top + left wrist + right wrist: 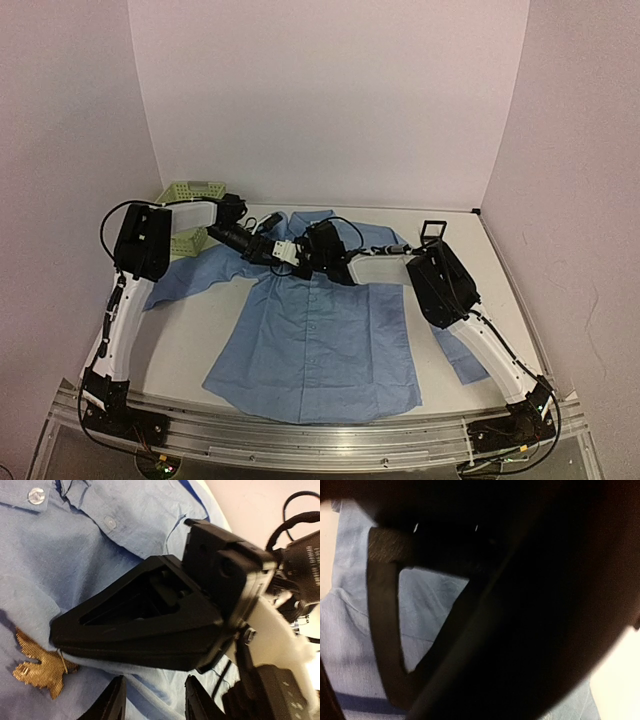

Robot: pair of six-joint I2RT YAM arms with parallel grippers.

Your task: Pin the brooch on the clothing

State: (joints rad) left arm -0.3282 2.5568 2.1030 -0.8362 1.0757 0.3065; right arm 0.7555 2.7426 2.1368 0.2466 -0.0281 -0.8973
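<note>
The light blue shirt (320, 340) lies spread flat on the table, collar at the far end. The brooch (42, 664), a small orange-gold ornament, rests on the shirt's cloth in the left wrist view; in the top view the grippers hide it. My right gripper (54, 635) shows there as a black wedge, its fingers closed together, tips just above the brooch. My left gripper (157, 700) is open, fingertips apart over a fold of shirt cloth. Both grippers meet below the collar (298, 258). The right wrist view is mostly dark.
A green mesh basket (190, 213) stands at the back left, partly behind the left arm. A small black-framed square box (432, 230) sits at the back right near the shirt's sleeve. Walls close the table on three sides.
</note>
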